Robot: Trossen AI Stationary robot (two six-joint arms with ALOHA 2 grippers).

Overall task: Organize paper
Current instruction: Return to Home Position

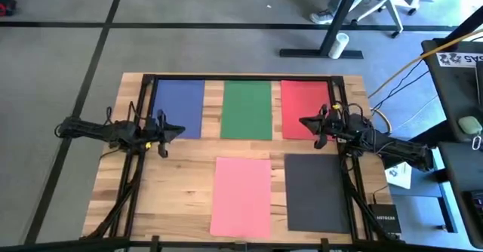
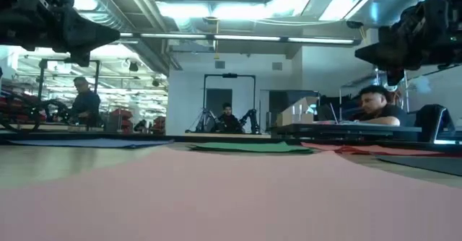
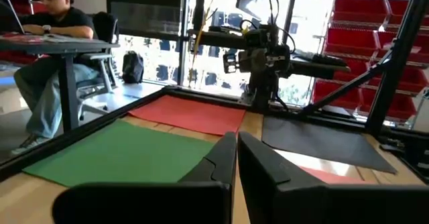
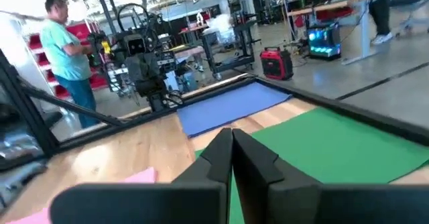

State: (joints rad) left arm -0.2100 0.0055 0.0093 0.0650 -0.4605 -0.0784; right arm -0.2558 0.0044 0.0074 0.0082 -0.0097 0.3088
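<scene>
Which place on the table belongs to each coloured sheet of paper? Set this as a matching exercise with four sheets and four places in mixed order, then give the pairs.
Sheets:
1. blue sheet
2. green sheet
3. red sheet
4. pink sheet

Places:
a. beside the dark grey sheet, in the row of two
b. end of the row of three, by the right gripper
c. middle of the row of three
d. end of the row of three, by the left gripper

Pairs: 1-d, 2-c, 3-b, 4-a.
</scene>
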